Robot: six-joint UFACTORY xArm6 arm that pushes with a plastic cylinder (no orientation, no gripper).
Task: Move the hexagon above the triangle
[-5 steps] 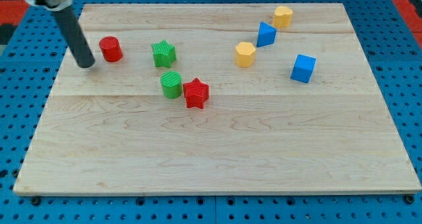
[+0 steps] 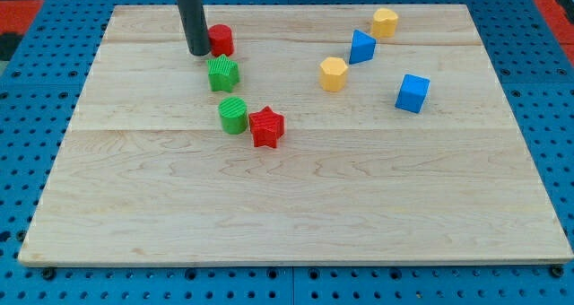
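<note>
My tip (image 2: 198,52) has shoved the red cylinder (image 2: 221,40) rightward, far from the squat, axisless yellow hexagon (image 2: 333,74) left of the blue triangle (image 2: 361,47).

My tip (image 2: 198,51) sits just up and left of the green star (image 2: 222,74), touching the red cylinder (image 2: 221,40) right above that star. Below the star, the green cylinder (image 2: 233,115) and red star (image 2: 266,126). Off to its right on the counter (image 2: 269,215): yellow hexagon (image 2: 333,74), blue triangle (image 2: 361,47), yellow block (image 2: 385,22), blue cube (image 2: 413,92).
</note>
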